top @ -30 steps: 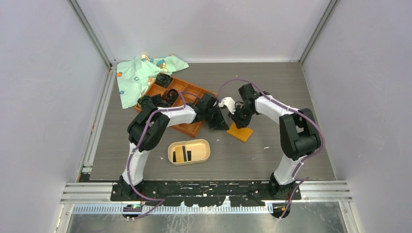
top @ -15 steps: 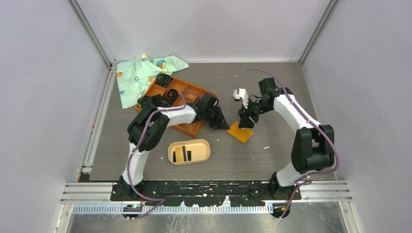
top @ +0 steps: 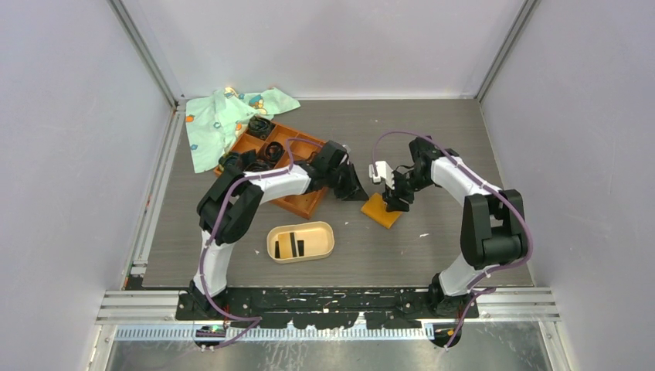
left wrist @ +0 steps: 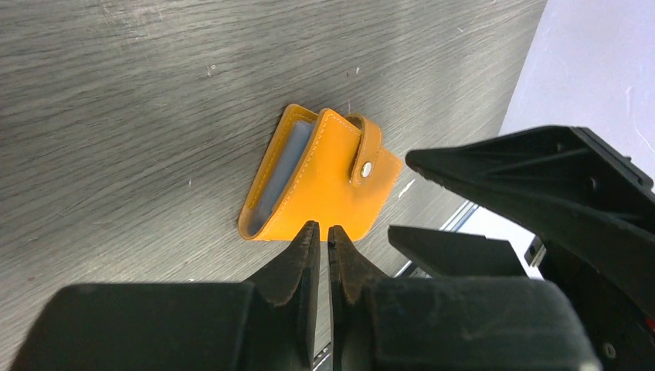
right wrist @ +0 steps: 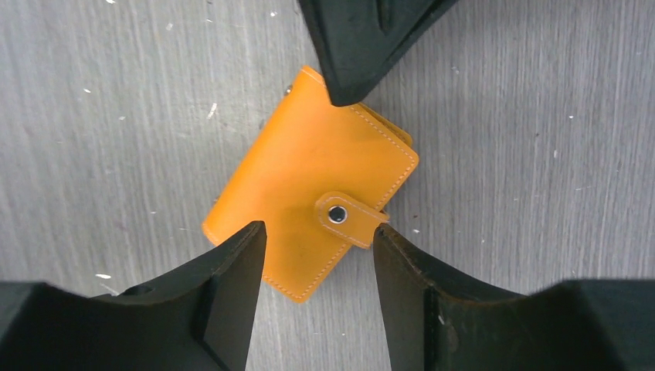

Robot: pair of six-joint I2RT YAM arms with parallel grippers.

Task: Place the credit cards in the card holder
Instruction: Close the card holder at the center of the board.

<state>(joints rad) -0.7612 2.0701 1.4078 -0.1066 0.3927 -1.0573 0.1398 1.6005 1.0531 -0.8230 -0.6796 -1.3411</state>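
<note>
Hovering over orange wallet [right wrist: 297,193] edge, right jaws spread.

No legible text anywhere

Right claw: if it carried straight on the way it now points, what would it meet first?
The orange wallet. The right claw points down at it, open, straddling its near corner where it lies on the table. How far above it hangs is unclear.
</note>
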